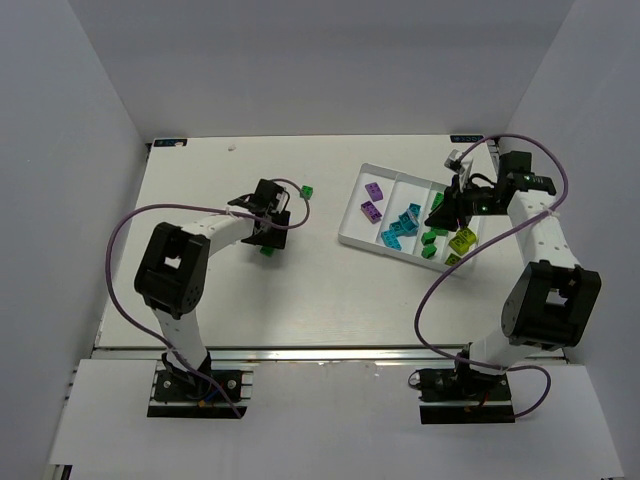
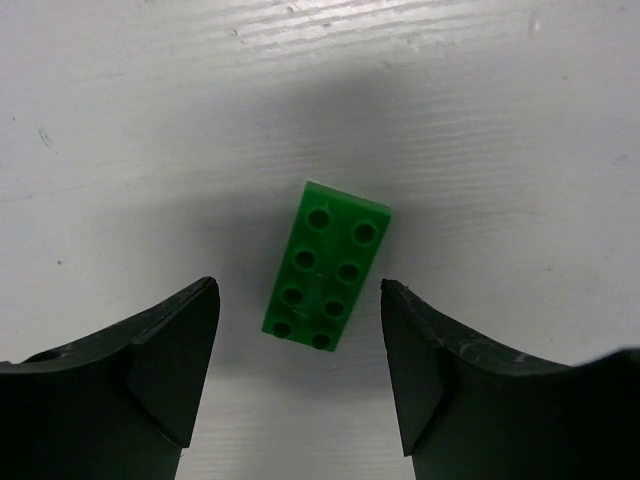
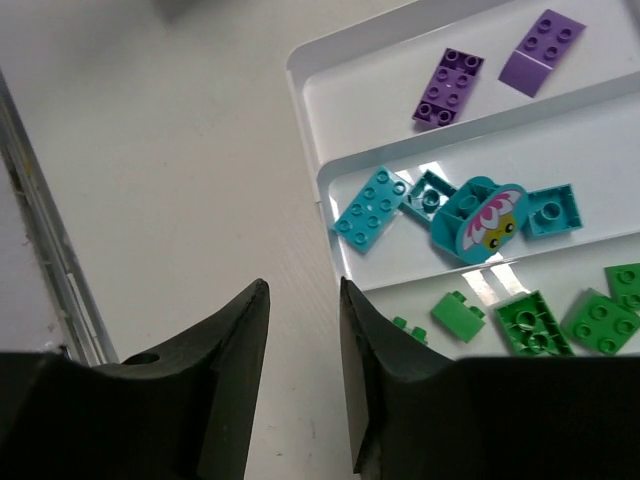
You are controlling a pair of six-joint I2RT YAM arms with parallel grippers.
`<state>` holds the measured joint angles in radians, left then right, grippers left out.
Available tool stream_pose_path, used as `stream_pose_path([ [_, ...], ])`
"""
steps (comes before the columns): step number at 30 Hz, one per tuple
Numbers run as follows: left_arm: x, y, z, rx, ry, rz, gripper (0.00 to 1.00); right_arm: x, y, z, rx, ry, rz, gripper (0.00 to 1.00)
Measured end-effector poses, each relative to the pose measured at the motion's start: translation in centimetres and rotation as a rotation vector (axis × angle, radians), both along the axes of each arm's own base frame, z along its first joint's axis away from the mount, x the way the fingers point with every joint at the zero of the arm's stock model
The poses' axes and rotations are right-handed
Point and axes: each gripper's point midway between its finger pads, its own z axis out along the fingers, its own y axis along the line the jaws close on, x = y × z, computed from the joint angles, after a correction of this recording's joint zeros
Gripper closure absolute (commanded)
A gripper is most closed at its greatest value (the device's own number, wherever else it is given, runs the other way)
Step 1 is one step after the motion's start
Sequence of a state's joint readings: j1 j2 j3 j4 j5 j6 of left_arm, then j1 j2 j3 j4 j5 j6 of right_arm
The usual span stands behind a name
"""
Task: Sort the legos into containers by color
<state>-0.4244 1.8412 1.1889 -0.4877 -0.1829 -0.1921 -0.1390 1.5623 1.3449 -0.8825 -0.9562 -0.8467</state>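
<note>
left gripper [image 2: 298, 287]: I am holding it open just above the table [image 2: 500, 120], jaws standing wide, gripping nothing.
loose green lego [image 2: 325, 265]: lying studs-up between my left jaws, touching neither, slanting slightly.
right gripper [image 3: 303, 290]: I am keeping a narrow gap between its jaws, with nothing in it.
tray [image 3: 305, 130]: sitting beneath my right jaws.
sorting: purple legos [image 3: 450, 88] are lying farthest from my right jaws, teal legos [image 3: 370, 207] in the middle compartment, green legos [image 3: 535, 325] nearest.

I log this as a robotics lab cell. Evidence: plain white panels [image 1: 70, 150] box in a white table [image 1: 300, 300] on three sides; left arm [image 1: 175, 265] and right arm [image 1: 545, 295] bolted to a metal rail [image 1: 330, 356] at its near edge; purple cable [image 1: 113, 240] looped loose off each arm.
</note>
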Motion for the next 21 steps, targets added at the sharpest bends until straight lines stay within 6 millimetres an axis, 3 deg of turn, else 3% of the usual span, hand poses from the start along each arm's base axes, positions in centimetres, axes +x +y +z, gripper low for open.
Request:
stream_pose_path([
  [4, 0.5, 0.5, -0.8, 0.004, 0.024, -0.02, 0.31, -1.0, 0.4, 0.5, 0.02, -0.003, 0.009, 0.58],
  [9, 0.8, -0.2, -1.0, -0.024, 0.027, -0.06, 0.36, -1.2, 0.4, 1.2, 0.03, -0.021, 0.008, 0.58],
  [14, 0.9, -0.8, -1.1, -0.053, 0.022, -0.074, 0.63, -1.2, 0.5, 1.2, 0.037, -0.009, 0.002, 0.58],
  [21, 0.3, -1.4, -0.9, -0.117, 0.001, -0.047, 0.89, -1.4, 0.5, 1.6, 0.038, -0.016, -0.002, 0.61],
])
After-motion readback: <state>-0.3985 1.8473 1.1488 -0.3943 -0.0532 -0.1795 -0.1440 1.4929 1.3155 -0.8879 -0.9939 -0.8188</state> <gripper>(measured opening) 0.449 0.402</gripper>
